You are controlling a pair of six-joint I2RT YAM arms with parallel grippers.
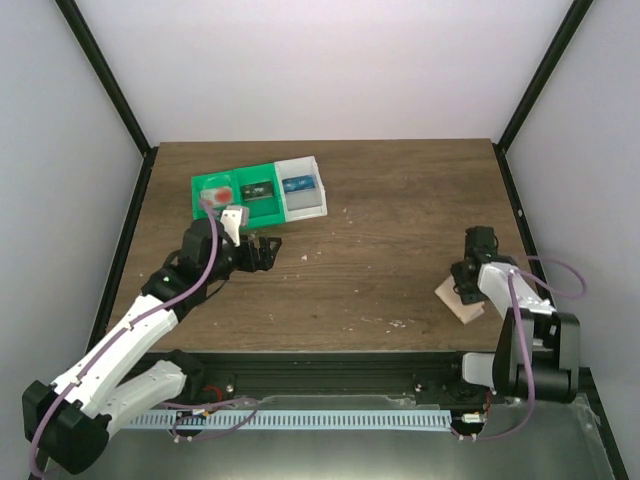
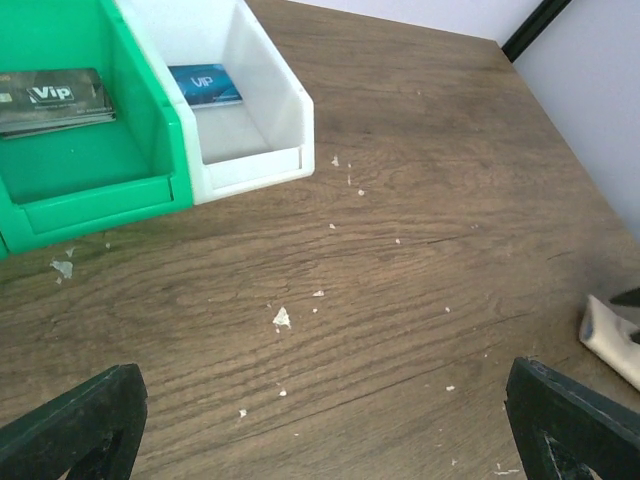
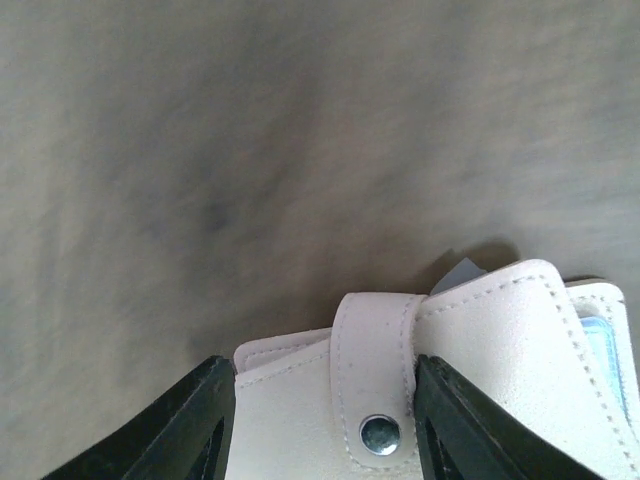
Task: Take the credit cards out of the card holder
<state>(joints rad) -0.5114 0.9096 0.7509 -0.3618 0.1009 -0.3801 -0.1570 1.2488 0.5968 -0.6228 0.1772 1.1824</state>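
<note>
Card holder point(image 3: 500, 330) clamped in R gripper point(image 3: 322, 380) | L gripper point(image 2: 320, 385) wide open, well apart from it

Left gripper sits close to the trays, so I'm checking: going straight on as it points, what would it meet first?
Probably only bare table; the white tray lies off to one side; depth is unclear.

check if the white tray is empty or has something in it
Not empty. The white tray holds one blue card marked VIP, lying flat on its floor.
</note>
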